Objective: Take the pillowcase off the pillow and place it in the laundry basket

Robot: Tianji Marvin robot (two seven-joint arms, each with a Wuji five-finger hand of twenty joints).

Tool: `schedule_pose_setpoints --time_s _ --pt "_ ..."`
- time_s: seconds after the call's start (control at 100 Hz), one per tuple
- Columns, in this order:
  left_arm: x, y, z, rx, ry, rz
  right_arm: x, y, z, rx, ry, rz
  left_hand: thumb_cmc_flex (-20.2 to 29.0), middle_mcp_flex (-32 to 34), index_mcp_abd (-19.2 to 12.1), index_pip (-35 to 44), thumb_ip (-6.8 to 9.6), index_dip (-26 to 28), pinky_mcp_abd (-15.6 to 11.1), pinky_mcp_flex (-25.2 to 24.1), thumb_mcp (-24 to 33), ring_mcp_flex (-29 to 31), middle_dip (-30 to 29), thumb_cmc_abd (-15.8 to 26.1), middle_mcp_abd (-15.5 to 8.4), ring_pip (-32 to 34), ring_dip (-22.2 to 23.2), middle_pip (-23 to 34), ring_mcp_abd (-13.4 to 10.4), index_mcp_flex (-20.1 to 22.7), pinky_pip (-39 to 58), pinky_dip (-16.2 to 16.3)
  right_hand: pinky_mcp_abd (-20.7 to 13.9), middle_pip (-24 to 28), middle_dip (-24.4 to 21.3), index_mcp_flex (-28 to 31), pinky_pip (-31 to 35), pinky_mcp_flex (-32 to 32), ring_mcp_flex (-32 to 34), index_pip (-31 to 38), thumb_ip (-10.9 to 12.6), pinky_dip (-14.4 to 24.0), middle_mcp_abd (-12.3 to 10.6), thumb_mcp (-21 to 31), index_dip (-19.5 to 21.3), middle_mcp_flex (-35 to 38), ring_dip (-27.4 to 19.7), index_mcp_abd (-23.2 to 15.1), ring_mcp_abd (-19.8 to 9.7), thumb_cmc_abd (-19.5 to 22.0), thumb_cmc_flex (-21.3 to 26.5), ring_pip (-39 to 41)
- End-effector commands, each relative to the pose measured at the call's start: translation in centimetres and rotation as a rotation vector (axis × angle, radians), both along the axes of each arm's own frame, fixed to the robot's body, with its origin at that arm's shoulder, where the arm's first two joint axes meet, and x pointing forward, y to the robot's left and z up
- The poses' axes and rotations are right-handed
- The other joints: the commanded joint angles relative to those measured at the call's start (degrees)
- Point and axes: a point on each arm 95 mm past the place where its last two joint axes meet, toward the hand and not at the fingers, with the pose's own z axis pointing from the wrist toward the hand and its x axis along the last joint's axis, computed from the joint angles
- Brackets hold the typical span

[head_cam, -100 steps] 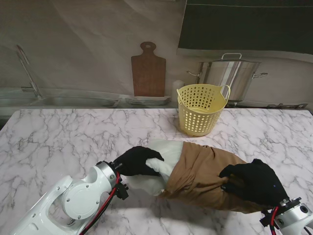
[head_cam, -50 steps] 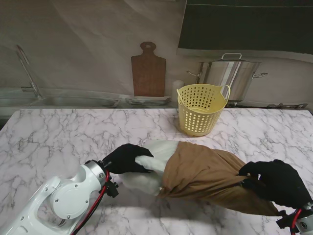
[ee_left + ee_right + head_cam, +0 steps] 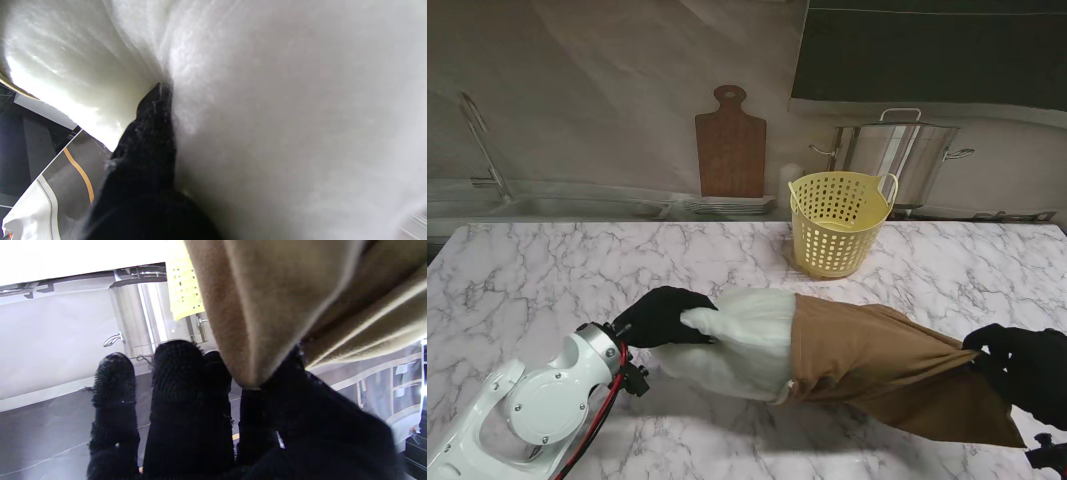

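Half the soft white pillow (image 3: 737,340) lies bare near the table's front edge, my left hand (image 3: 659,316) clenched on it. My right hand (image 3: 1027,372), partly cut off, pinches the brown fabric pillowcase (image 3: 887,365). Farther away, the yellow perforated plastic laundry basket (image 3: 839,222); its inside is hard to see.

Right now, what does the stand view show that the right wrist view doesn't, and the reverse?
Only the stand view: the left hand gripping the bared end of the white pillow, the marble table, the wooden cutting board, and how much pillow is already out of the case.

Only the right wrist view: the right hand's fingers up close, with the cloth's end pinched beside them.

Both: the brown pillowcase held by the right hand, the yellow laundry basket and the steel pot beyond it.
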Motion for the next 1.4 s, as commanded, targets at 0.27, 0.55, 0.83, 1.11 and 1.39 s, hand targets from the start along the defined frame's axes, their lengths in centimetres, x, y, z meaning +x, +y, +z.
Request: schedule_pose_setpoints --time_s 0.27,0.55,0.83,1.11,1.39 --pt "0.3 3.7 0.6 0.036 -0.032 0.077 -0.3 -1.8 -0.1 0.006 -0.047 -0.093 6.7 5.11 1.07 4.45 2.6 2.43 -2.0 0.29 10.73 3.79 2.74 3.94 4.15 8.87 3.02 5.0 -0.44 3.9 99.4 -1.03 0.96 2.5 0.3 3.05 0.49 -0.03 2.09 6.86 3.68 -0.88 0.51 10.08 4.98 0.83 0.98 -0.33 -1.29 4.39 8.03 0.7" --pt "1.4 8.0 0.9 0.121 -0.069 0.19 0.4 -2.2 0.0 0.021 -0.068 -0.116 6.98 4.63 0.91 4.06 2.31 2.3 -1.86 -0.38 10.3 3.16 2.81 4.4 3.94 8.53 2.99 4.58 -0.4 3.62 99.11 -1.12 1.04 2.5 0.14 3.0 0.57 -0.13 2.1 6.87 3.61 -0.98 0.41 10.07 4.63 0.76 1.03 -0.26 -1.18 4.37 8.0 0.49" --pt "1.8 11.2 1.5 0.186 -0.143 0.297 0.9 -2.1 0.5 0.026 -0.102 -0.12 8.48 4.02 0.75 3.22 2.16 2.03 -1.25 -1.62 7.53 2.25 3.41 5.67 3.64 7.4 3.46 3.39 -0.25 3.21 98.46 -0.95 1.42 1.8 -0.56 2.56 0.57 -0.82 1.64 6.52 3.42 -0.98 0.32 9.7 3.79 0.43 0.41 -0.08 -0.6 4.2 8.14 -1.06" --pt "2.1 10.9 1.7 0.278 -0.247 0.333 3.2 0.4 -0.8 0.034 -0.029 -0.031 9.82 0.62 -1.98 0.86 1.39 1.31 0.75 -7.91 2.9 -2.29 3.99 9.6 0.49 3.61 3.92 0.55 -0.33 0.78 95.73 -0.55 1.15 -2.26 -5.05 -0.37 -0.3 -3.53 -1.0 4.56 3.51 -0.69 -0.31 5.44 -3.4 -1.21 -2.76 -0.14 1.22 4.43 8.55 -10.26" --pt "2.4 10.1 1.1 0.349 -0.234 0.309 6.2 4.0 -1.8 0.036 0.053 0.116 9.82 -0.44 -2.52 -0.05 1.17 1.16 0.51 -8.9 1.87 -3.34 4.46 10.96 -0.52 2.41 4.57 -0.26 0.07 -0.3 95.54 -0.14 1.49 -15.08 -17.96 -9.28 -4.9 -9.15 -10.02 2.59 6.13 -0.23 -0.08 -9.55 -16.51 -8.42 -9.88 -1.81 3.41 8.07 5.14 -30.57"
